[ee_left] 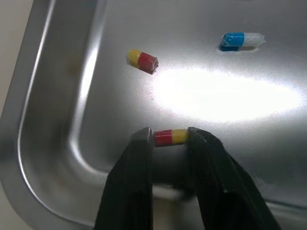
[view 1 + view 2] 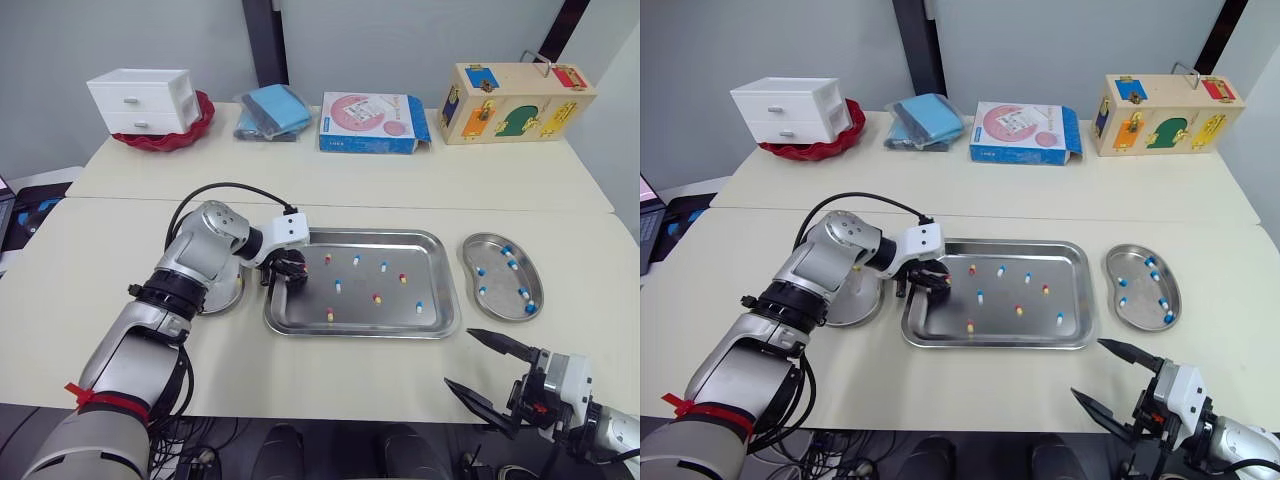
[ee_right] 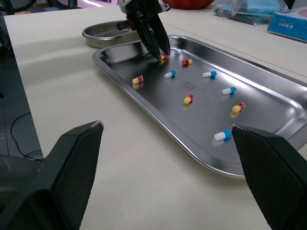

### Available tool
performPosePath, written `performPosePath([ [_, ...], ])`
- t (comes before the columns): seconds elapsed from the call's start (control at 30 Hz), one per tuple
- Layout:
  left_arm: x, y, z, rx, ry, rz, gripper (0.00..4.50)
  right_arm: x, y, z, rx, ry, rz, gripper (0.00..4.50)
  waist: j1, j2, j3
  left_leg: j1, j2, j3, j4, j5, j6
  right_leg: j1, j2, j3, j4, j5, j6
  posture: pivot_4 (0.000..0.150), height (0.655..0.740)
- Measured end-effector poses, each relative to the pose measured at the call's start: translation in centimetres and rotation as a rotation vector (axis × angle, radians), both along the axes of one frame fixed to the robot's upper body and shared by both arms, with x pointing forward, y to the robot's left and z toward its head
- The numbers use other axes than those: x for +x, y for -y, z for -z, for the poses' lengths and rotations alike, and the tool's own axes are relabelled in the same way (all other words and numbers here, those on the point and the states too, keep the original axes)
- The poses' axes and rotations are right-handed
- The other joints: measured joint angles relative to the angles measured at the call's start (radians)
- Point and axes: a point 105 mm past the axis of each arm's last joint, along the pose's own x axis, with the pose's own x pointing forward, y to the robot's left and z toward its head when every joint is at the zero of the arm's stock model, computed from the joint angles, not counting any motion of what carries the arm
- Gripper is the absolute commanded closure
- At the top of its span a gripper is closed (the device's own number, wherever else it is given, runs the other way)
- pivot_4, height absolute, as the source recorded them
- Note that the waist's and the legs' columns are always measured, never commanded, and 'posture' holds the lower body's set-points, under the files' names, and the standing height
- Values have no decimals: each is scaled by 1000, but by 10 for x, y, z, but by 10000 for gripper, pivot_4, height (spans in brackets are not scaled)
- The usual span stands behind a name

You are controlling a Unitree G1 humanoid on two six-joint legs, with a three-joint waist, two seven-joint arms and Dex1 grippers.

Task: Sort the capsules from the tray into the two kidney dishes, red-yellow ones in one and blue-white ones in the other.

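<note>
left end effector (image 1: pixel 170 138) | red-yellow capsule (image 1: pixel 170 137) pinched between tips | inside tray (image 1: pixel 45 100)

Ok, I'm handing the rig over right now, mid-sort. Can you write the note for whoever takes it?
Left gripper: shut on a red-yellow capsule, down in the rectangular steel tray near its left end.
Right gripper: open and empty, above the table's front edge, clear of the tray.
Done: right-hand steel kidney dish holds several blue-white capsules.
Left-hand steel kidney dish sits beside the tray, partly behind the left arm; a red-yellow capsule can be seen in it.
Left: four loose red-yellow capsules and four loose blue-white capsules in the tray, plus the held one.
</note>
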Motion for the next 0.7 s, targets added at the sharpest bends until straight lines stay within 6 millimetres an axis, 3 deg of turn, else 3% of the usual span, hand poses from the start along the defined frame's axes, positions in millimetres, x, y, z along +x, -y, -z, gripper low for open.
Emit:
performPosePath([
  [0.43, -1, -1, 0, -1, 3, 7, 35529, 0, -2, -2, -6, 0, -8, 0, 0, 0, 0, 0, 0, 0, 1, 0, 0, 0, 0, 0, 1, 0, 0, 1500, 7400],
  [0.6, -10, -11, -2, -19, -22, -6, 35529, -4, -4, -4, -27, -2, -47, 0, -2, 0, 0, 0, 0, 0, 1, 0, 0, 0, 0, 0, 1, 0, 0, 1500, 7400],
  [0.7, -15, -25, -16, -32, -14, -36, 35529, -4, -5, -5, -36, 0, -58, 0, -1, 0, 0, 0, 0, 0, 1, 0, 0, 0, 0, 0, 1, 0, 0, 1500, 7400],
])
